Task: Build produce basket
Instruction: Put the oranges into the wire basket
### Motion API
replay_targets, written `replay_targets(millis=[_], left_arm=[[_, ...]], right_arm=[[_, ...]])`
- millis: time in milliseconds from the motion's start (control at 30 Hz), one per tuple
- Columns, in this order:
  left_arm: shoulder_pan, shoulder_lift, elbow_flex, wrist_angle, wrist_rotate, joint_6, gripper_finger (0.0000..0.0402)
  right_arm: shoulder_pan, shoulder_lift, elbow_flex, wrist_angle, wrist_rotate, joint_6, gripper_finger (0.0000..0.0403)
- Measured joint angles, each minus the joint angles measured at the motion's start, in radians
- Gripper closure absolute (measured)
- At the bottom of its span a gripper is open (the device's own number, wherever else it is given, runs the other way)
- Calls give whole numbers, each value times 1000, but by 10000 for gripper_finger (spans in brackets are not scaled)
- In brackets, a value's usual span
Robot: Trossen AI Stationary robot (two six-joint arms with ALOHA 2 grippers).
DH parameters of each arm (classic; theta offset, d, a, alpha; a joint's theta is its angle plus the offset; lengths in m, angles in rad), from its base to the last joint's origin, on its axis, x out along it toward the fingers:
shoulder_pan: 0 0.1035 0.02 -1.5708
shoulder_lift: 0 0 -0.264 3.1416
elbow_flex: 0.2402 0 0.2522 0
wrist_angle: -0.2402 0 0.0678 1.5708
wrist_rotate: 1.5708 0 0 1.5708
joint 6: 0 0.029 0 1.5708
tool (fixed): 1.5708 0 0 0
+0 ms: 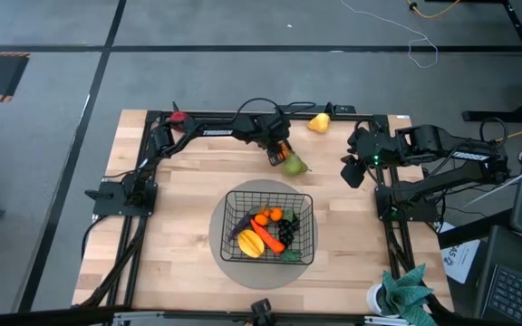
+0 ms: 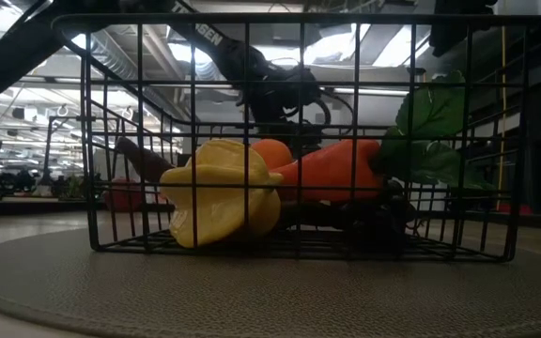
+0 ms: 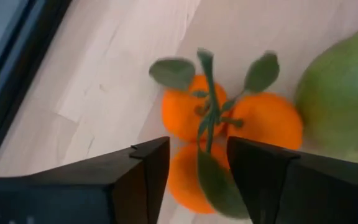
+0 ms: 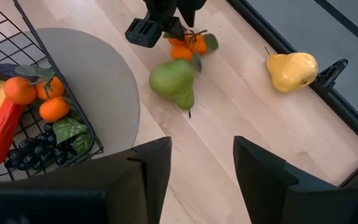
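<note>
Left arm reached from the left rear of the worktop [image 1: 166, 235] across the back edge, elbow high, forearm running rightward. Left gripper [image 1: 277, 150] hung directly over the small oranges [image 3: 229, 134], a leafy cluster of three lying on bare wood behind the basket [image 1: 308, 206]. In the left wrist view the fingers [image 3: 146, 163] stood apart, one on each side of the cluster's green stem, nothing yet pinched. The stem ran roughly along the gap between the fingers, so a straight descent looked sufficient; no yaw change judged necessary.

Green pear [image 1: 294, 165] lay just beside the cluster on its basket side, seemingly touching it. Risk noted: one finger could land on the pear rather than clear it.

Basket sat on the round grey mat [image 1: 220, 226], nearer the front, already holding a carrot, a yellow piece, oranges and grapes.

Yellow pear [image 1: 319, 122] lay at the rear rail, well apart.

Right gripper [image 1: 352, 169] waited to the right of the pear, fingers open and empty. Left arm was plainly the nearer one.
</note>
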State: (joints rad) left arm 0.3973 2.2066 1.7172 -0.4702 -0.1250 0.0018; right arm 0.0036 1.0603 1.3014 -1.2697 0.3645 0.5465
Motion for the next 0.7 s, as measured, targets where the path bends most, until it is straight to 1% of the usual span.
replay_targets(millis=[67, 133, 200, 267, 300, 400, 533, 700], left_arm=[[0, 0, 0, -18, 9, 0, 271], [0, 0, 0, -19, 16, 4, 296], [-1, 0, 0, -19, 25, 8, 331], [-4, 0, 0, -16, 42, 18, 374], [-7, 0, 0, -15, 45, 32, 387], [-17, -4, 0, -15, 38, 37, 397], [-41, -31, 3, -19, 34, 59, 400], [-84, -90, 5, -21, -37, 88, 401]], right_arm=[[0, 0, 0, 0, -1, 1, 242], [0, 0, 0, 0, 0, 0, 242], [0, 0, 0, 0, 0, 0, 242], [0, 0, 0, 0, 0, 0, 242], [0, 0, 0, 0, 0, 0, 242], [0, 0, 0, 0, 0, 2, 242], [0, 0, 0, 0, -1, 3, 242], [0, 0, 0, -1, -1, 3, 242]])
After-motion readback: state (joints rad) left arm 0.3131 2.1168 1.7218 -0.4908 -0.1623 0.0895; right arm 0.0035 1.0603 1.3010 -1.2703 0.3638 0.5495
